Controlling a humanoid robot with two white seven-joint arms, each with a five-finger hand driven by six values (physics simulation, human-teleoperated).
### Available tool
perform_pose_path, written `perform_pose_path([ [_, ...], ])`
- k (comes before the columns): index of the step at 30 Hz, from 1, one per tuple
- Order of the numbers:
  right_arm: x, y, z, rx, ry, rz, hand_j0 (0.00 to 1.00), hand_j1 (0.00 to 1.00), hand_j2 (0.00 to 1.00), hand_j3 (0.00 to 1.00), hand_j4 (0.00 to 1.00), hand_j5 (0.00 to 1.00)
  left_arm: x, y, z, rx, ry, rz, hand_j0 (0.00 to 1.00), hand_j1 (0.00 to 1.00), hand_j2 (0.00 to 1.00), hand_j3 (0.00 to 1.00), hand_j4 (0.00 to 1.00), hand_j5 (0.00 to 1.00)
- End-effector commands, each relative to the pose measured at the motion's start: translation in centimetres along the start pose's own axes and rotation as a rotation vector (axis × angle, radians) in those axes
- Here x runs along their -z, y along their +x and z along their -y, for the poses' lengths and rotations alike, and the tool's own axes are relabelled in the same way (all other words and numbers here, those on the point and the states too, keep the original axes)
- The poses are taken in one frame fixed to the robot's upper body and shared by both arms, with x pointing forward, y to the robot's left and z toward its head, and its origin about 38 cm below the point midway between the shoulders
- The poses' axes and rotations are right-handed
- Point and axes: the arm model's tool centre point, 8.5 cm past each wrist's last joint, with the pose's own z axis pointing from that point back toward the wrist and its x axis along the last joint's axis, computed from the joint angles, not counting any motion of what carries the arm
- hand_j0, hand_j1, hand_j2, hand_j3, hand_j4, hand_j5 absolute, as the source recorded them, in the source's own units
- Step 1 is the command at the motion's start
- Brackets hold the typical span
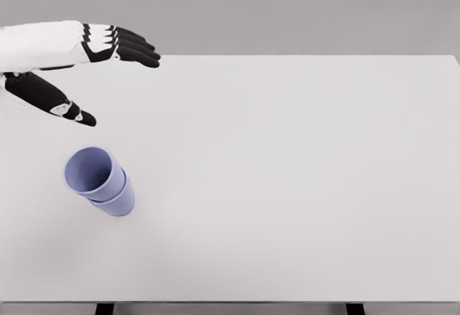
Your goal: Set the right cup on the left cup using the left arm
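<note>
Hovering Left Hand, Two Cups Nested

Entering from the picture's left edge, the left hand (pixel 79 67) hangs above the rear left part of the white table (pixel 302 185). Its four black fingers (pixel 133 45) lie extended and close together, pointing right; the thumb (pixel 54 101) juts out below them, well separated. The hand is spread wide and grips nothing.

Count: two lavender cups. The upper cup (pixel 92 172) sits inside the lower cup (pixel 119 201), the pair standing on the table's left front area, mouth open upward and toward the camera. The stack stands apart from the hand, nearer the camera than the thumb. One arm is in view.
</note>
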Motion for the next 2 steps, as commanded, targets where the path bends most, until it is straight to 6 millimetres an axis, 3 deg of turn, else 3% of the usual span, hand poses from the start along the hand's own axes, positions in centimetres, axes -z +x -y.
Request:
perform_pose_path([
  [1,0.0,0.0,0.0,0.0,0.0,0.001,1.0,1.0,1.0,1.0,1.0,1.0,4.0,0.3,0.5,-0.027,0.025,0.123,1.0,1.0,1.0,1.0,1.0,1.0],
  [2,0.0,0.1,0.0,0.0,0.0,0.002,1.0,1.0,1.0,1.0,1.0,1.0,5.3,0.4,1.1,-0.044,0.02,0.158,1.0,1.0,1.0,1.0,1.0,1.0],
])
